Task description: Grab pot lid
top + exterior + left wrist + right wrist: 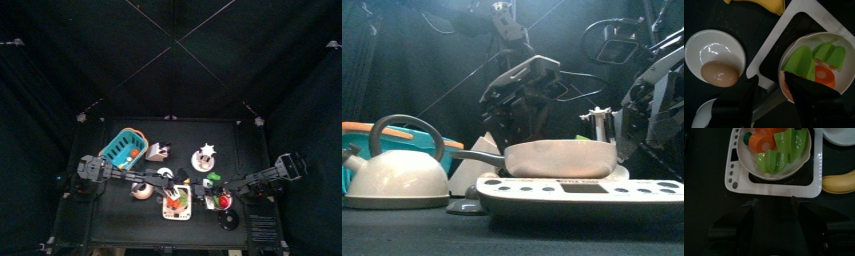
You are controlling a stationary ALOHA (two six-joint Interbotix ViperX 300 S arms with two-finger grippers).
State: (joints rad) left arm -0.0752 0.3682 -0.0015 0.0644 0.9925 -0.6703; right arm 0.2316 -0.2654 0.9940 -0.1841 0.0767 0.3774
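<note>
A white bowl with a brown egg in it stands on the table beside the white hob point(784, 37). In the top view the bowl point(140, 193) lies above the hob. My left gripper point(773, 81) hangs open over the hob's edge, between the bowl and the uncovered pan point(821, 62) of green and orange vegetables. My right gripper point(771, 203) is open too, beside the hob's point(771, 189) opposite edge, with the pan point(774, 153) beyond it. Neither gripper touches anything.
A white kettle point(396, 172) stands left of the hob point(583, 192), and the pan's handle point(476, 157) points towards it. A banana point(839, 182) lies beside the hob. A teal basket point(127, 148) sits at the back left. Both arms hang close together near the pan.
</note>
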